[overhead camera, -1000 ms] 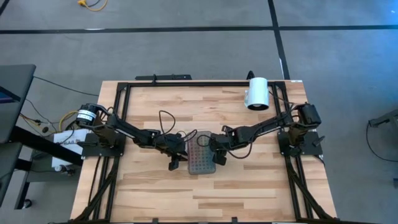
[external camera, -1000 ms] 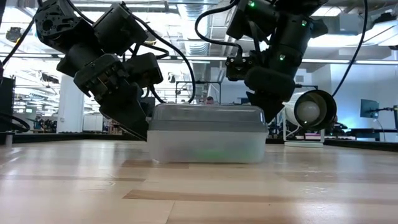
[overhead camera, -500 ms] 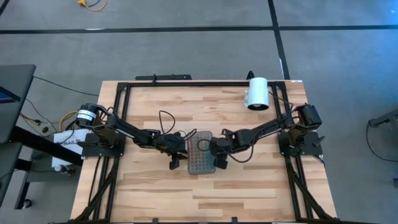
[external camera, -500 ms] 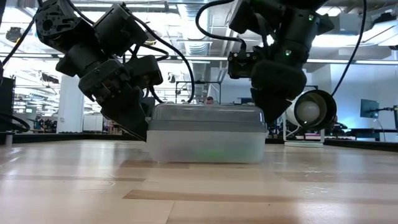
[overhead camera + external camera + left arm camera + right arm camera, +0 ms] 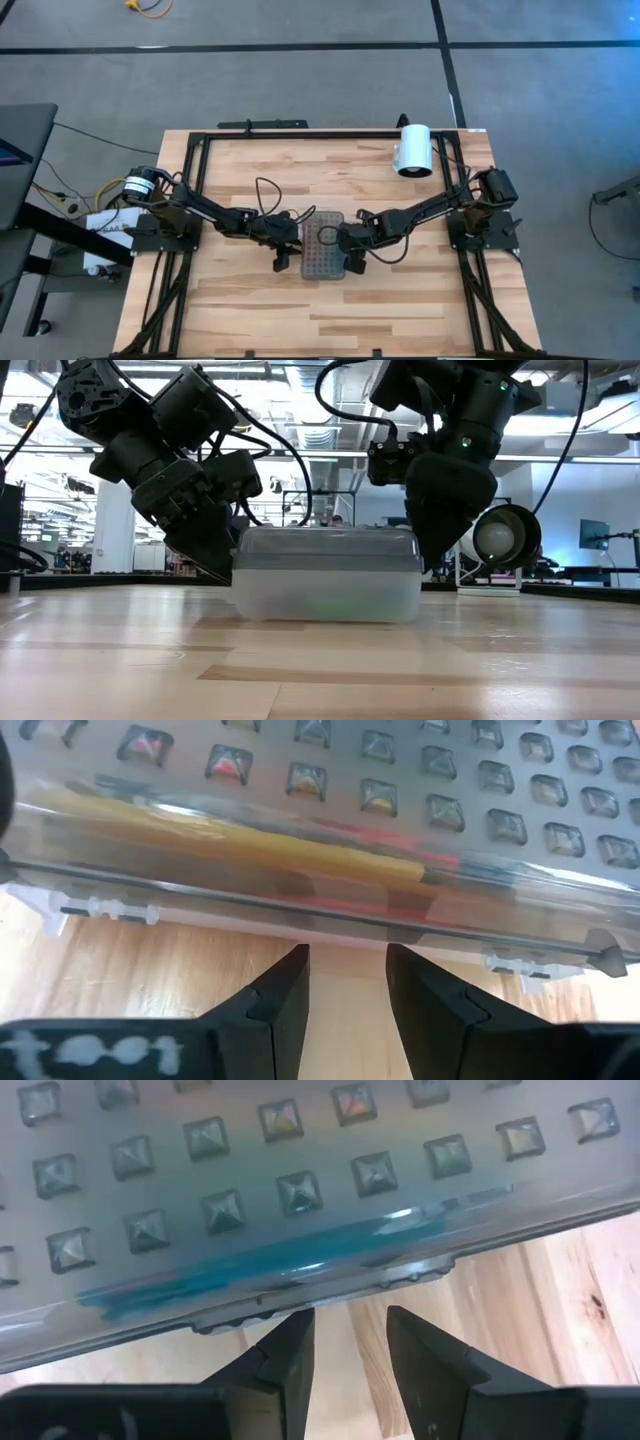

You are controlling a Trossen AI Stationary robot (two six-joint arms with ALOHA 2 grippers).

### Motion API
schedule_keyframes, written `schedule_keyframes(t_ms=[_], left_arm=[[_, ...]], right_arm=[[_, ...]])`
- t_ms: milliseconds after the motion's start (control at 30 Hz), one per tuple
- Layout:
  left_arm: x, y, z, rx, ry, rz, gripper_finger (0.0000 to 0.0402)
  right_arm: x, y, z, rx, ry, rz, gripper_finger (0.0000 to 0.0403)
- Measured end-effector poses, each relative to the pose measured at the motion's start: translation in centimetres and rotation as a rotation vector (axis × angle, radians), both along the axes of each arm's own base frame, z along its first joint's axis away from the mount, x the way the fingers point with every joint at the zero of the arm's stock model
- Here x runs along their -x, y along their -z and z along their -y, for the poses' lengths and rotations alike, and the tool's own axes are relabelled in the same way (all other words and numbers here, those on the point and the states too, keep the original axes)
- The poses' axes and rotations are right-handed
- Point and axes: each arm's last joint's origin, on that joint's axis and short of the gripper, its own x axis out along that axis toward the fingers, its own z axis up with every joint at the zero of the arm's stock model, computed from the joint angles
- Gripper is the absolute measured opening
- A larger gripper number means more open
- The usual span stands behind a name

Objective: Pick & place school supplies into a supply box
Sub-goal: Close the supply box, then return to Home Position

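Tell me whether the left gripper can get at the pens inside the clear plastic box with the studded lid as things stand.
Probably not. The left gripper sits open right at the side of the clear plastic box, but the studded lid is down over the pens inside, so they are covered.

I see a white cylinder lying at the far right of my light wooden desk, with grey floor beyond the desk.

arms: two, dark, jointed | cables: black loops | tool fingers: black, angular | lamp: green, right arm
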Motion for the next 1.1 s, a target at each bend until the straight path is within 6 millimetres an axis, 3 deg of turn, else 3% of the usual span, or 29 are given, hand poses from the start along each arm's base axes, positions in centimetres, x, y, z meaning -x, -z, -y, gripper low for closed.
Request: schedule_keyframes(t_ms=[500,733,900,1100], left_arm=[[0.1,0.1,0.1,0.046,0.02,-0.024,0.0124],[0.8,-0.1,0.1,0.054,0.026,-0.088,0.0124],[1.9,-3.5,-0.1,0.027,0.015,-0.023,0.0124],[5.2,-10.8,-0.7,-0.082,0.007,0.246,0.0124]], right_arm=[[0.6,0.2,0.2,0.001,0.046,-0.061,0.0122],[1.6,-1.8,0.2,0.035,0.057,-0.043,0.0122],[2.9,-5.3,0.6,0.025,0.058,0.037,0.0122],[5.9,-10.5,1.2,0.003,0.059,0.179,0.0122]])
